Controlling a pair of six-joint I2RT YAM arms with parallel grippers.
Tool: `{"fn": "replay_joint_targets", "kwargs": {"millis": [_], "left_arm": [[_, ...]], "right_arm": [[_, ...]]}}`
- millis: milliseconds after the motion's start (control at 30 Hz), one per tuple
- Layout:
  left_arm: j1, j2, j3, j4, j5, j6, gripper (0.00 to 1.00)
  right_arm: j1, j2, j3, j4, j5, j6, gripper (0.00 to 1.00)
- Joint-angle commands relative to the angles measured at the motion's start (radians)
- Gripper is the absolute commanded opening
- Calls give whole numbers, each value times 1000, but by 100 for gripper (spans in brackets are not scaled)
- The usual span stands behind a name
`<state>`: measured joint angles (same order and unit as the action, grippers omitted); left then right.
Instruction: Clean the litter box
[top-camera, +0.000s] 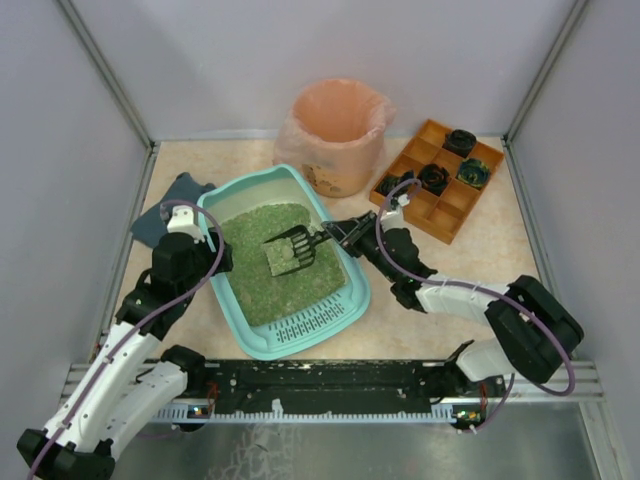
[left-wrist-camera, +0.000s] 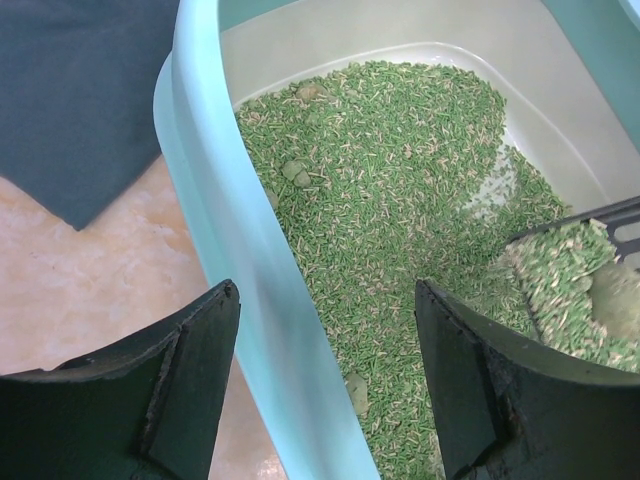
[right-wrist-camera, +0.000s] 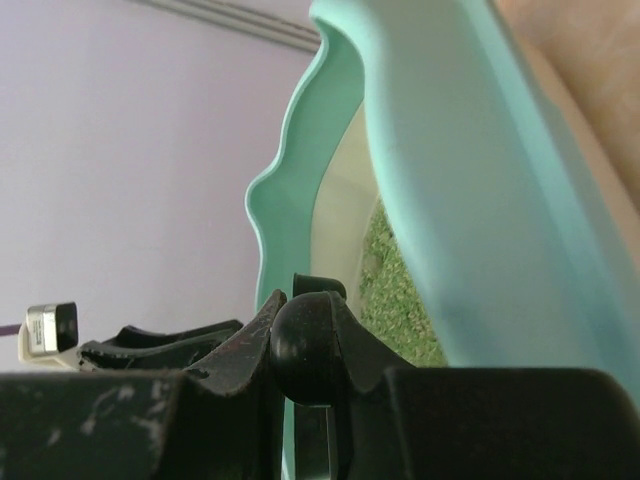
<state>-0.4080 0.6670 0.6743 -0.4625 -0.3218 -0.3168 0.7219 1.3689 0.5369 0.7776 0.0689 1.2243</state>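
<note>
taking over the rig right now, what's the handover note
Left gripper: open, jaws either side of the litter box left rim, not clamped.
Right gripper: shut on the scoop handle; scoop loaded with litter, over the box.
Done: one scoopful taken up.
Left: likely tip it into the peach-lined bin behind the box; clumps lie in the litter.

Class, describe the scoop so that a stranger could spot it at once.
Find the big teal litter box in front of the two arms. Inside is a black slotted scoop, its handle in the right gripper. It is the only dark tool among the green litter.
</note>
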Motion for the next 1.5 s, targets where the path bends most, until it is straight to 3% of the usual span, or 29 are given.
{"fn": "replay_joint_targets", "kwargs": {"millis": [0, 100, 233, 367, 533, 633, 800, 933, 1067, 1233, 1367, 1467], "left_arm": [[-3, -5, -7, 18, -11, -1, 76], [-2, -2, -7, 25, -7, 8, 76], [-2, 1, -4, 16, -6, 0, 77], [-3, 1, -8, 27, -3, 11, 77], [-2, 4, -5, 17, -3, 0, 77], [-2, 1, -9, 27, -1, 9, 77], [-2, 7, -3, 16, -4, -1, 77], [-3, 6, -7, 24, -3, 8, 77], [-2, 13, -3, 13, -3, -1, 77], [-2, 19, -6, 22, -1, 9, 77], [-3, 26, -1, 8, -13, -3, 77], [-3, 30, -4, 11, -21, -2, 77]], "right_arm": [[-32, 1, 6, 136, -33, 34, 0], [19, 44, 62, 129, -77, 11, 0], [-61, 15, -96, 248, 11, 152, 0], [-3, 63, 16, 221, -88, 114, 0], [-68, 32, -101, 285, -12, 200, 0], [5, 59, 9, 237, -75, 133, 0], [-59, 22, -114, 281, 13, 179, 0], [-4, 59, 3, 217, -90, 93, 0], [-83, 9, -118, 261, -1, 161, 0], [-9, 24, 19, 162, -93, 51, 0], [-82, -24, -102, 194, 0, 132, 0], [-29, 0, -8, 158, -62, 80, 0]]}}
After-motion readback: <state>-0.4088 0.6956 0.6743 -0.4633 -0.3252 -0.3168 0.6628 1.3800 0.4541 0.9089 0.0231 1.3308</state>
